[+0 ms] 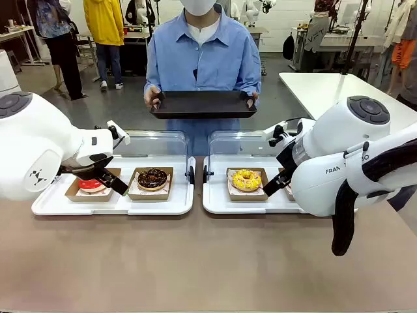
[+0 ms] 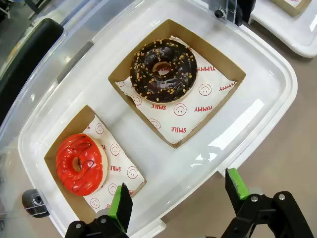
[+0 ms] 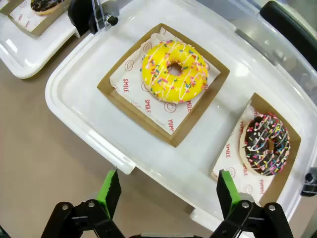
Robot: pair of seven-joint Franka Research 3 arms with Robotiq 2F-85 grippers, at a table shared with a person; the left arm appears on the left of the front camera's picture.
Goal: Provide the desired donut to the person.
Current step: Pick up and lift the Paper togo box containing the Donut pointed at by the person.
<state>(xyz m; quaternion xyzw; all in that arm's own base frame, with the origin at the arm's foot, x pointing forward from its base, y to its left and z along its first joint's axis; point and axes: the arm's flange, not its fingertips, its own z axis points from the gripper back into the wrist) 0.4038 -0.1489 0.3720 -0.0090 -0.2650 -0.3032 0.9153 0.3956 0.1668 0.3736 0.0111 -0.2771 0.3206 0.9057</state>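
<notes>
Donuts (image 2: 163,71) sit boxed in white trays (image 2: 267,87); both end effectors (image 2: 178,191) (image 3: 168,184) gape wide, empty.

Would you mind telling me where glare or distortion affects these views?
Left wrist view: light glare on the left tray. Right wrist view: a glare patch on the right tray. Front view: evenly lit; the right arm looms large near the lens.
</notes>
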